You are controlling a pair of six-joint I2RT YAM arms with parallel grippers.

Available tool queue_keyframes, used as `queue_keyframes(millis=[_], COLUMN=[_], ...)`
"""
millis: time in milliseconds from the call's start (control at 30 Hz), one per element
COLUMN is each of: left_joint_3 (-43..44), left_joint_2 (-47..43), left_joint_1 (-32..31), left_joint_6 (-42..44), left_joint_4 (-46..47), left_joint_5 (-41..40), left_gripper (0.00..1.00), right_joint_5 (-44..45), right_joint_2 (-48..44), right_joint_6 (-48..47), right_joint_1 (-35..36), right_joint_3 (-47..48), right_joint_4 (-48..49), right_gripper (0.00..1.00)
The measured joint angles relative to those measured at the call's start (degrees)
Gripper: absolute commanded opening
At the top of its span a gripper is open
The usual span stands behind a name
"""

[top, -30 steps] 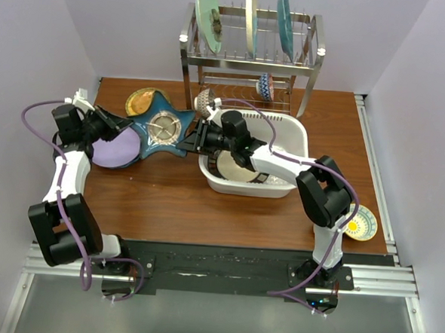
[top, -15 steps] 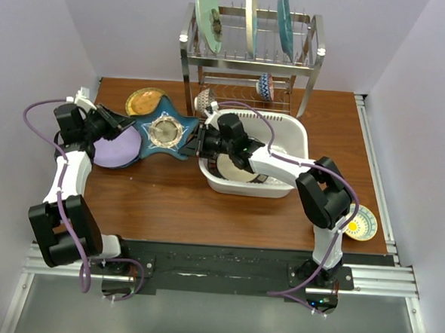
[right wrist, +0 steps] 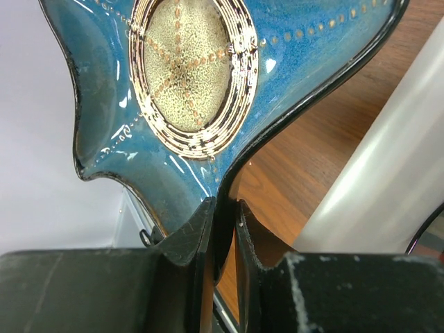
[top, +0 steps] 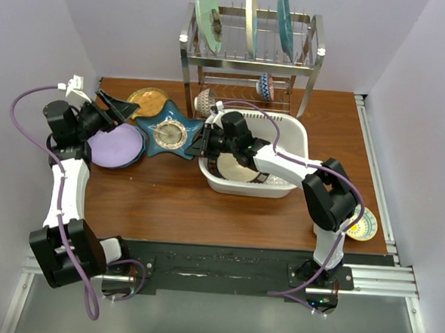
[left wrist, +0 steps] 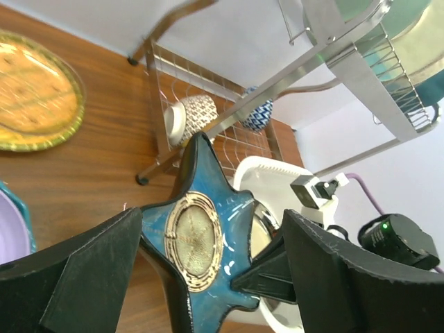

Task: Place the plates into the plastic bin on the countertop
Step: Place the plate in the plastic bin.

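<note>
The brown wood countertop (top: 175,201) fills the middle of the overhead view, with a steel wire rack (top: 189,66) at its far edge holding three big plates upright. Just in front of the rack stands the white plastic bin (top: 240,186), with one plate (top: 230,167) already lying inside it. To the left of the bin, three more plates sit in a cluster: a lavender plate (top: 112,145) nearest the left arm, a blue star-shaped plate (top: 170,135) between it and the bin, and an amber plate (top: 147,100) behind them. The right gripper (top: 203,139) pinches the rim of the star plate at the side nearest the bin; whether that plate is off the wood cannot be told. The left gripper (top: 120,107) hangs over the far rim of the lavender plate with its fingers spread wide, gripping nothing.
</note>
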Motion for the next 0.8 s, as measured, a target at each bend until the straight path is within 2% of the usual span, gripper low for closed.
queue_keyframes(millis=[433,800], left_joint_3=[2.8,2.7], left_joint_2=[-2.8,-2.8], left_joint_1=[0.1,0.1], left_joint_6=[8.0,10.5], left_joint_4=[-10.4,-12.5], left_joint_5=[-11.1,-14.1], left_gripper=[0.96,0.96], right_joint_5=[-0.2,-0.7], right_joint_2=[-1.0,-5.9], right_joint_6=[0.0,-0.5], right_joint_1=[0.0,-0.1], right_joint_3=[-1.1,-1.5], right_joint_4=[0.4,-1.6], right_gripper=[0.00,0.00])
